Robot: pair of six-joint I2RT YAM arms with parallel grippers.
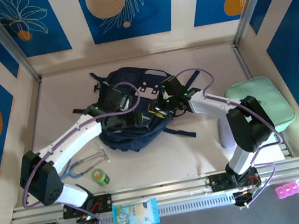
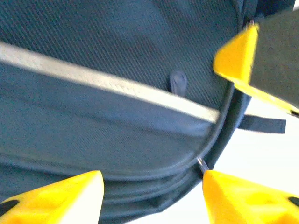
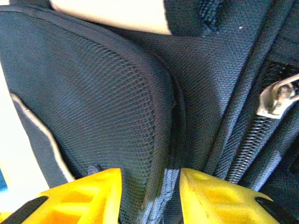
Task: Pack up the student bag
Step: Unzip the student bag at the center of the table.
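Top external: student bag is seen on the worktop, toward 12 o'clock.
Left gripper: spread wide over the bag, nothing pinched.
Right gripper: narrowed astride bag fabric; grip cannot be told.
Advice: zip pull, at 2 o'clock, is best pinched, fabric held taut.

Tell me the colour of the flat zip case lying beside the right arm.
The zip case is plain mint green, clearest in the top external view.
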